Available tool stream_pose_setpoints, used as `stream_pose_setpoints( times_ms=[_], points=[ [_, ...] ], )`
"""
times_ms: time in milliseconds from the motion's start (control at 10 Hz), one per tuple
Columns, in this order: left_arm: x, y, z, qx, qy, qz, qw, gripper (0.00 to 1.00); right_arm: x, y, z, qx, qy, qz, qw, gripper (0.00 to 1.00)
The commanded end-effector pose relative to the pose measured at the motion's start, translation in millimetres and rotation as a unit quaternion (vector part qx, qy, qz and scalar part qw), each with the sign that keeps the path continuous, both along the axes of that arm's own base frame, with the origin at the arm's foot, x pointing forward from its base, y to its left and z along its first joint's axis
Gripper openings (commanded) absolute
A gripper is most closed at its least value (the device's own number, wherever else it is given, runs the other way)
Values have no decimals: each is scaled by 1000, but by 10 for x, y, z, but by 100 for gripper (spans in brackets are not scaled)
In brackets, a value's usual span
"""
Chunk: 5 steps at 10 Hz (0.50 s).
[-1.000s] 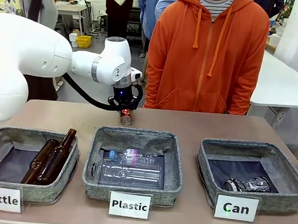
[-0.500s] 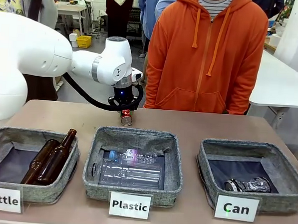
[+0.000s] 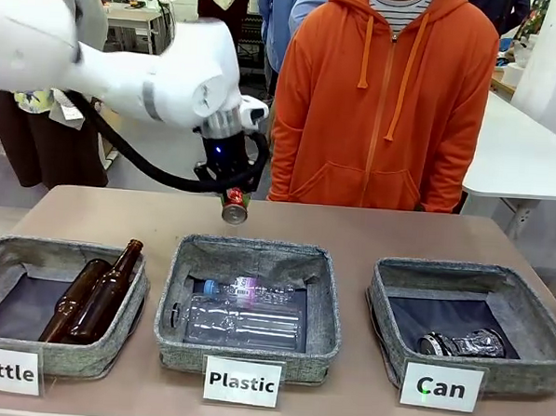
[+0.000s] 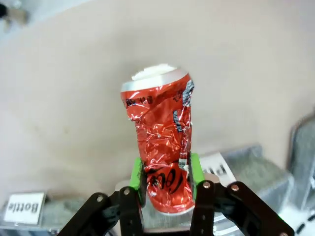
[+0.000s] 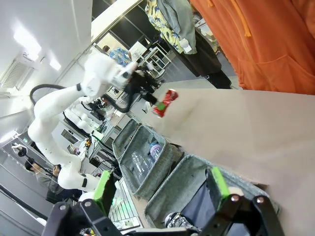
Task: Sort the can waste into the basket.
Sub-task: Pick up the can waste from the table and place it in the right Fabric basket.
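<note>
Along the near edge of the bench (image 3: 370, 231) I read three grey baskets: "Bottle" basket (image 3: 57, 304) with two brown glass bottles (image 3: 92, 291), "Plastic" basket (image 3: 248, 304) with clear plastic bottles (image 3: 244, 320), "Can" basket (image 3: 473, 321) with one dark crushed can (image 3: 459, 344). Right tool (image 5: 162, 189) hangs spread, holding nothing, above the Can basket. Farther back, left tool (image 3: 232, 198) is clenched on the red crushed can (image 3: 233, 207), lifted clear of the bench, presumably for carrying across to "Can". Person in orange hoodie (image 3: 386, 102) stands beyond.
</note>
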<state>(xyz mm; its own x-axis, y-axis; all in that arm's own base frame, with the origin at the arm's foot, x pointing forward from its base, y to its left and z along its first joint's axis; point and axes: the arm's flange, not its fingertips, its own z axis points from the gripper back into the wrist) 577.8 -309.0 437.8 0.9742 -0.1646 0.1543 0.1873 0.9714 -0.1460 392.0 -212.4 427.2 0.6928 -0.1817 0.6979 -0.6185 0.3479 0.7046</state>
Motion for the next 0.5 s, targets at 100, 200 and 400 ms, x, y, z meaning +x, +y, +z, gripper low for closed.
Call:
stream_pose_setpoints(
  times_ms=[100,200,400],
  points=[
    [-566,624,739,-44,-23,-70,996,0,11,9,40,5,-7,-2,1000,100],
    [-659,777,939,-50,-17,-120,991,0,11,9,40,5,-7,-2,1000,100],
    [-851,1132,1177,-56,2,-332,942,0,11,9,40,5,-7,-2,1000,100]
  ],
)
